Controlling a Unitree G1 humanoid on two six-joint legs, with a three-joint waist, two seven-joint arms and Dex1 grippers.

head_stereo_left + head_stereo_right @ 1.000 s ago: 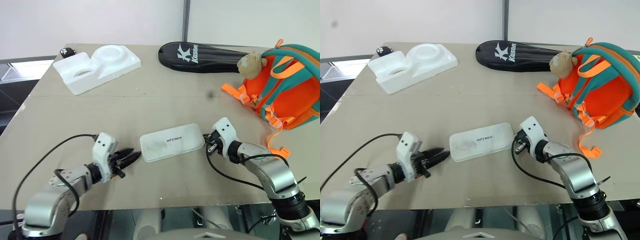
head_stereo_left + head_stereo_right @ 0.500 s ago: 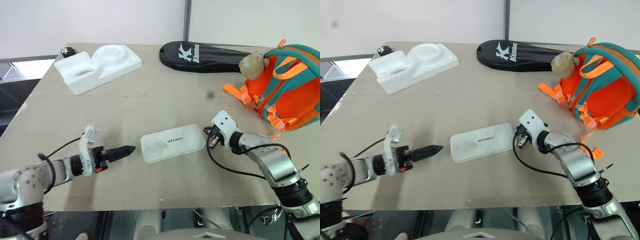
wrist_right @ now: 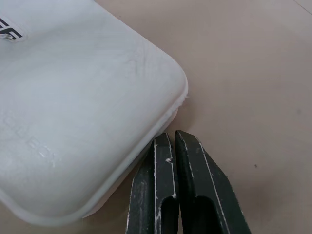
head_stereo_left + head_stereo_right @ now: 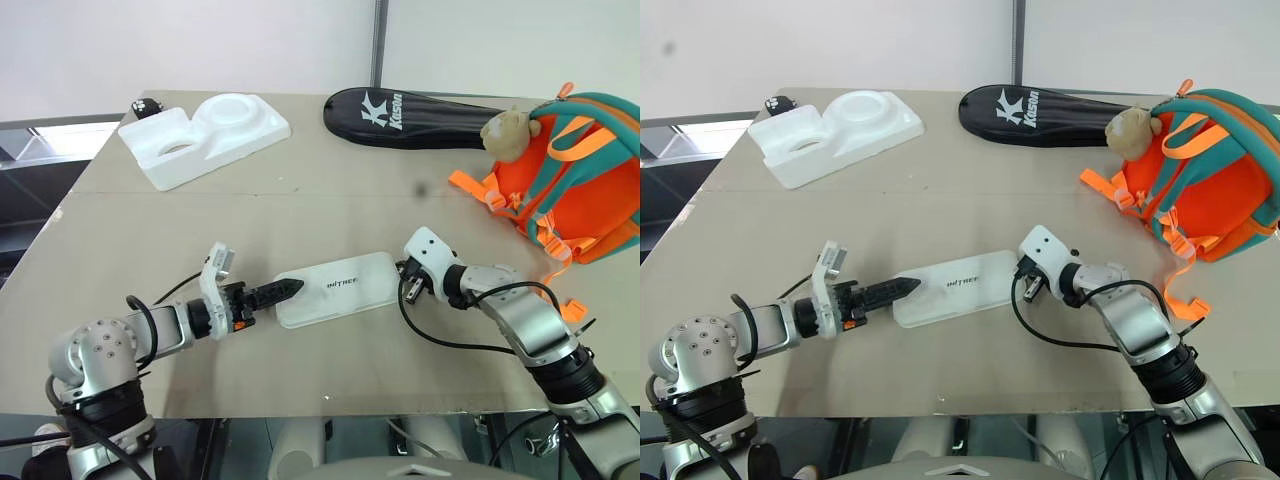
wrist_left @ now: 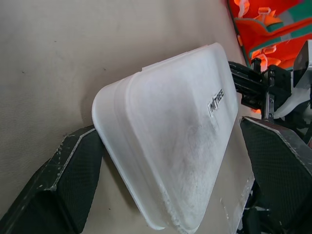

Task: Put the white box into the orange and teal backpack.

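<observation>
- White box (image 4: 337, 288) flat on tabletop (image 4: 300, 200).
- Left claw (image 5: 161, 204) spread wide, straddling box's end, not clamped.
- Right claw (image 3: 176, 146) closed, empty, tips at box's opposite corner.
- Backpack (image 4: 585, 175) well apart.

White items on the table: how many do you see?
2. The flat white plastic box lies near the table's front edge between the two grippers; the bulky white styrofoam block with round hollows sits at the far left corner.

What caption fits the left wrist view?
Open left gripper straddling one end of the white box, right gripper at the other.
</observation>
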